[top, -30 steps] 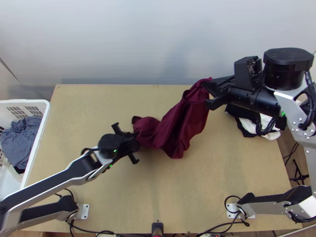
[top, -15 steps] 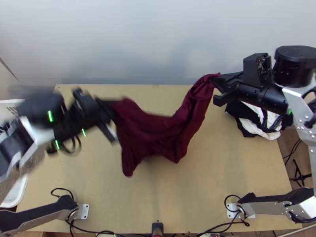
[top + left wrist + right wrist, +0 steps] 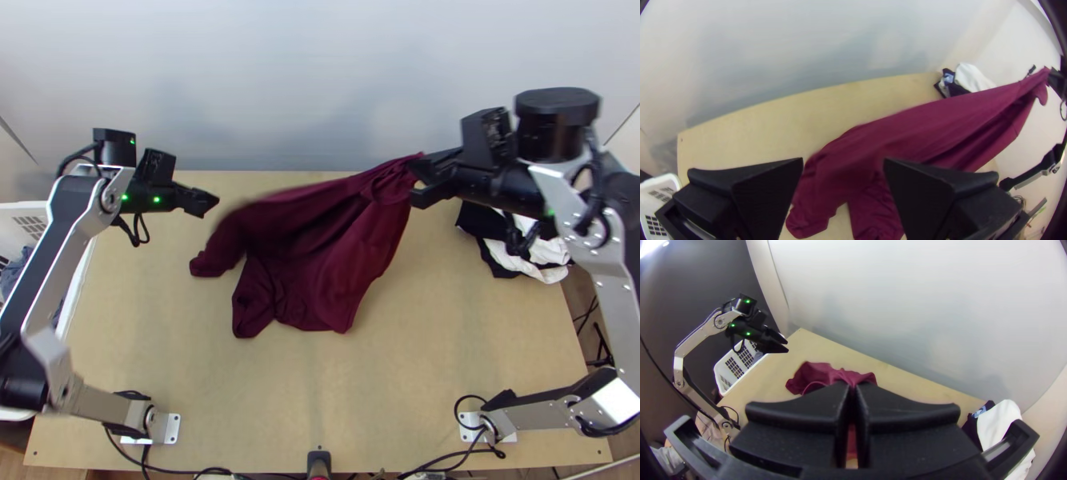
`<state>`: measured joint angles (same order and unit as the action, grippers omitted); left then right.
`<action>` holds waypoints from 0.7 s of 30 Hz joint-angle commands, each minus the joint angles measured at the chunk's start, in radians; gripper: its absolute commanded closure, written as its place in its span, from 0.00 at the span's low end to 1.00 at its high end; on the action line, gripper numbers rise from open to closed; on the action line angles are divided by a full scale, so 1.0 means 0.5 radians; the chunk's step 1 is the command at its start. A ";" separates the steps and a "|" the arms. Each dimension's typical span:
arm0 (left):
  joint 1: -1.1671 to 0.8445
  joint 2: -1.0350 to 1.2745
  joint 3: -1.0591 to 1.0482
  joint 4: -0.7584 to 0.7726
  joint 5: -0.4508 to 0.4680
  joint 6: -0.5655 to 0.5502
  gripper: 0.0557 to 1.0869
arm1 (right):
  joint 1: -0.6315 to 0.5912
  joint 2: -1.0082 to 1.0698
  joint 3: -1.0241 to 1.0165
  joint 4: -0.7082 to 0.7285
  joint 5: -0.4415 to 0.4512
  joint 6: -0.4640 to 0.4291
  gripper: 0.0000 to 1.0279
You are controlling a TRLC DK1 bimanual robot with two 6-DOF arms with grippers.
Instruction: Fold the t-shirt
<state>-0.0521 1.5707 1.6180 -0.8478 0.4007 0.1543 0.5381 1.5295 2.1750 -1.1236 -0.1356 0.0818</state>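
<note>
Right gripper point(image 3: 418, 180) is in the top view's upper right, fingers pinched together on a bunched end of the shirt point(image 3: 328, 256). The rest slopes left, rumpled, to mid-frame (kinda like a droopy flag). Left gripper point(image 3: 208, 202), upper left, is spread wide and empty, a gap from the cloth. The shirt's lower folds sit well above the table's point(image 3: 400, 400) bottom edge.
</note>
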 commanded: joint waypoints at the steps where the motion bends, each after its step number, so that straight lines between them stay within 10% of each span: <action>1: 0.254 0.393 -0.144 -0.053 0.054 0.023 0.04 | 0.062 0.037 -0.116 0.023 -0.002 0.023 0.97; 11: 0.297 0.071 -0.493 -0.019 0.054 0.330 0.04 | -0.033 -0.074 -0.711 0.238 -0.002 0.023 0.97; 21: 0.172 -0.558 -1.248 0.064 -0.053 1.173 0.04 | -0.094 -0.151 -0.914 0.376 -0.002 0.030 0.97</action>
<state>0.0708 1.4628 1.2133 -0.8600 0.4171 0.5148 0.5060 1.4761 1.7885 -0.9668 -0.1375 0.0967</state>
